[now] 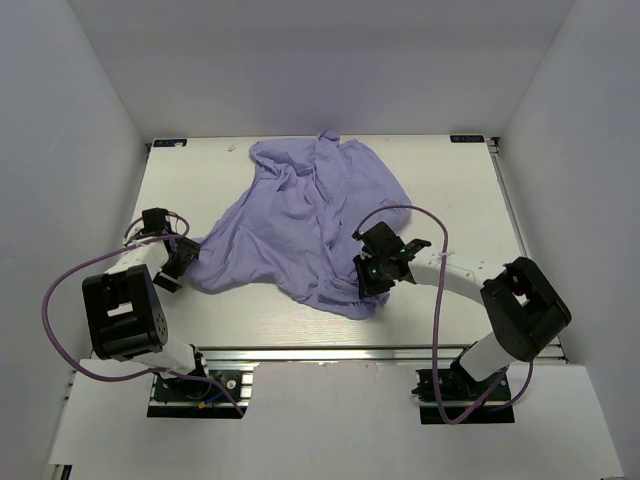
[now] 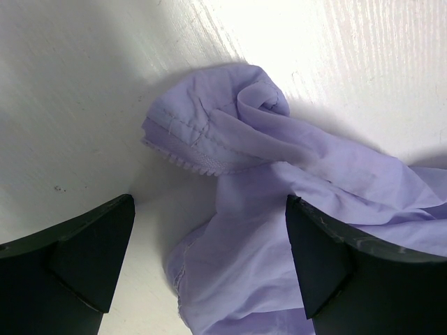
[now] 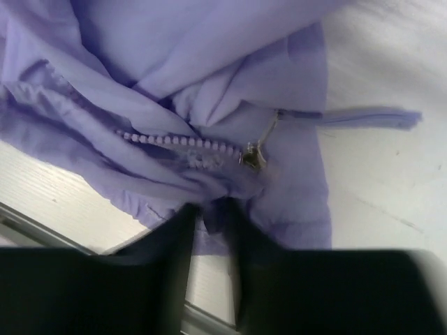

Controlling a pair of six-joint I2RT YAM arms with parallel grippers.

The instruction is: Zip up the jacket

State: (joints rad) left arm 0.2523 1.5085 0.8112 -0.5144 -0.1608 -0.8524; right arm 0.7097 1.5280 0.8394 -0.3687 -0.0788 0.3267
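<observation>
The lavender jacket [image 1: 300,215] lies crumpled across the middle of the white table [image 1: 470,190]. My left gripper [image 1: 175,262] is at the garment's left tip; its wide-open fingers [image 2: 84,251] straddle a cuffed end of the jacket [image 2: 230,132] without touching it. My right gripper [image 1: 372,272] is at the jacket's lower right hem. There its fingertips [image 3: 237,216] stand close together, pinching a fold of the jacket [image 3: 209,56] just below the metal zipper slider [image 3: 253,157]. A row of zipper teeth [image 3: 174,142] runs left from the slider. A fabric strip [image 3: 363,117] trails right onto the table.
White walls enclose the table on three sides. A metal rail [image 1: 330,353] runs along the near edge, close under the right gripper. Purple cables [image 1: 410,215] loop from both arms, the right one over the jacket's edge.
</observation>
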